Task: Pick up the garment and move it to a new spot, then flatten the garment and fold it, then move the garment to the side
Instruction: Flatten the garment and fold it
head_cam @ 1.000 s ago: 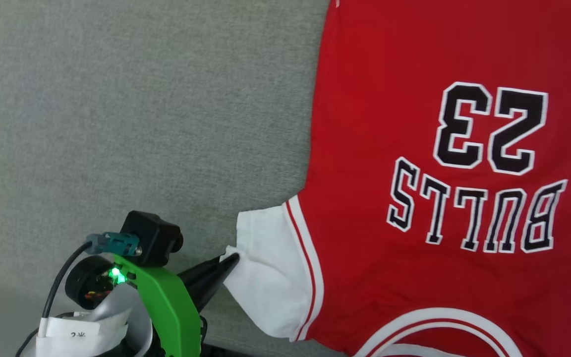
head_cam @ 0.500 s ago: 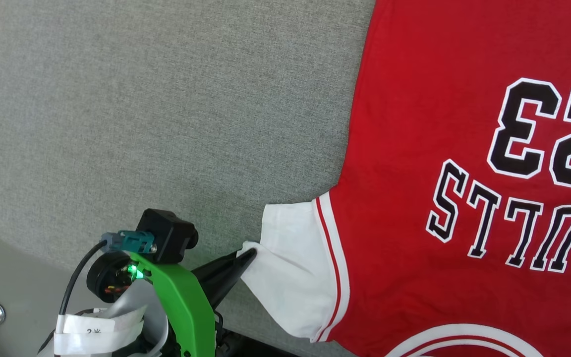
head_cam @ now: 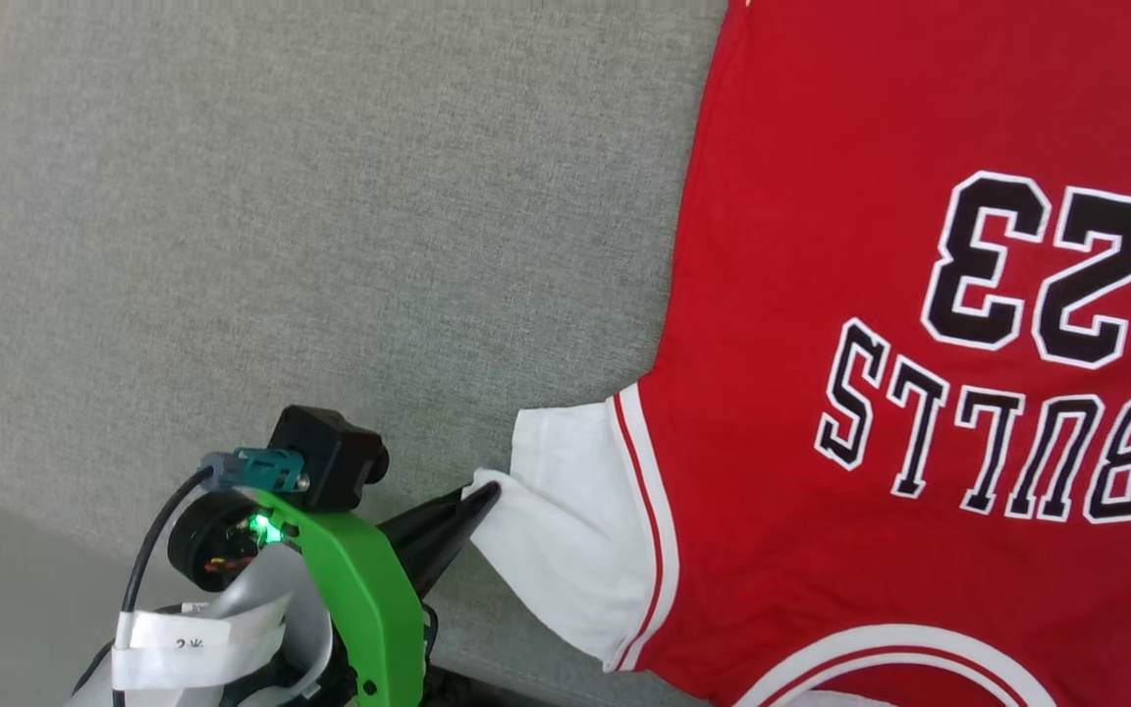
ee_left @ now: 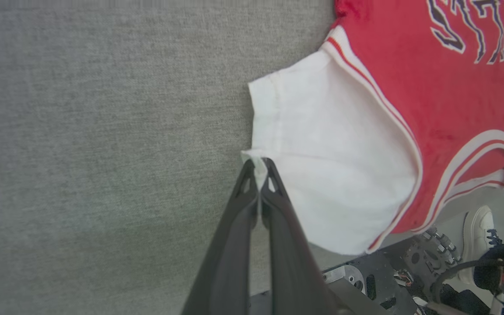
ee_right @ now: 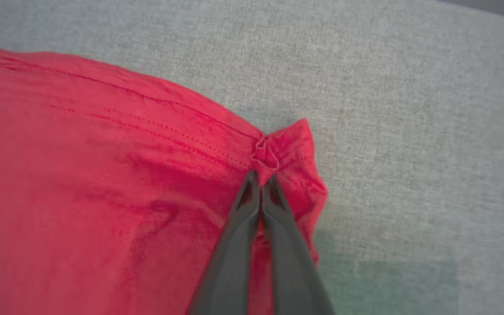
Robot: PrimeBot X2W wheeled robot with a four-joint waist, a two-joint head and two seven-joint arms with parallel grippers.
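Observation:
The garment [head_cam: 821,295] lies spread front up on the grey table, its black lettering upside down in the head view. Its white sleeve [head_cam: 575,530] points toward my left gripper [head_cam: 487,494], which is shut on the sleeve's hem corner. The left wrist view shows the pinched white corner between the fingertips of the left gripper [ee_left: 258,164], with the sleeve [ee_left: 330,175] spreading to the right. In the right wrist view my right gripper [ee_right: 260,177] is shut on a bunched red hem corner of the garment [ee_right: 103,197].
The grey fabric tabletop [head_cam: 281,245] stretches wide to the left of the garment. The table's front edge [head_cam: 26,511] runs near my left arm. Below that edge the left wrist view shows the robot base [ee_left: 409,271] and a white shoe [ee_left: 475,236].
The head camera has shifted, first sliding the scene right, then a little back left. My left gripper stays shut on the sleeve corner throughout.

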